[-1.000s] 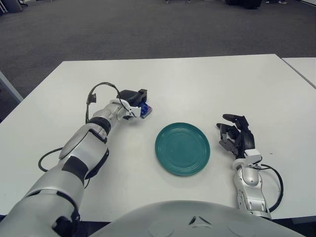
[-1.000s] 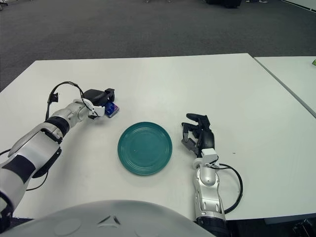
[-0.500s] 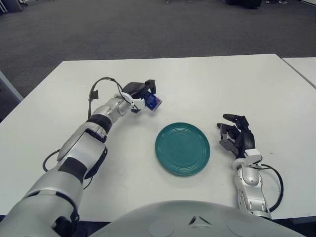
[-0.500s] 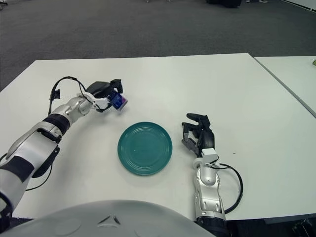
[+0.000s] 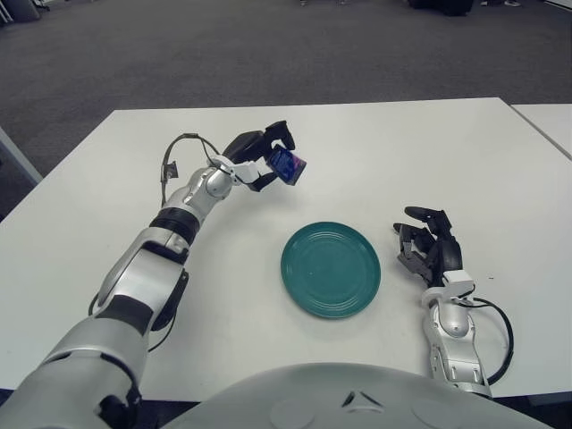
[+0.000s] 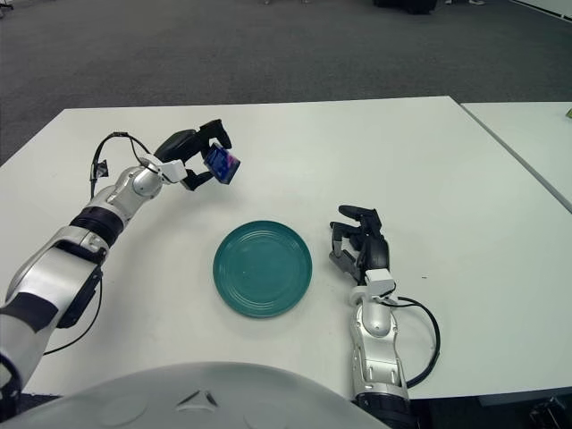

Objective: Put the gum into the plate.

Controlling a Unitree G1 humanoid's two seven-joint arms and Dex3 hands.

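My left hand (image 5: 268, 154) is shut on a small blue gum pack (image 5: 288, 164) and holds it in the air above the white table, behind and to the left of the plate. It shows in the right eye view too (image 6: 221, 162). The round teal plate (image 5: 331, 269) lies flat on the table near the front centre with nothing in it. My right hand (image 5: 429, 246) rests on the table to the right of the plate, its fingers relaxed and holding nothing.
The white table (image 5: 375, 152) stretches wide behind the plate. A second white table (image 5: 550, 121) stands at the far right, across a narrow gap. A black cable (image 5: 183, 147) loops off my left wrist.
My left hand has lifted the gum pack off the table and carried it up and to the right, toward the plate. The right hand has not moved.
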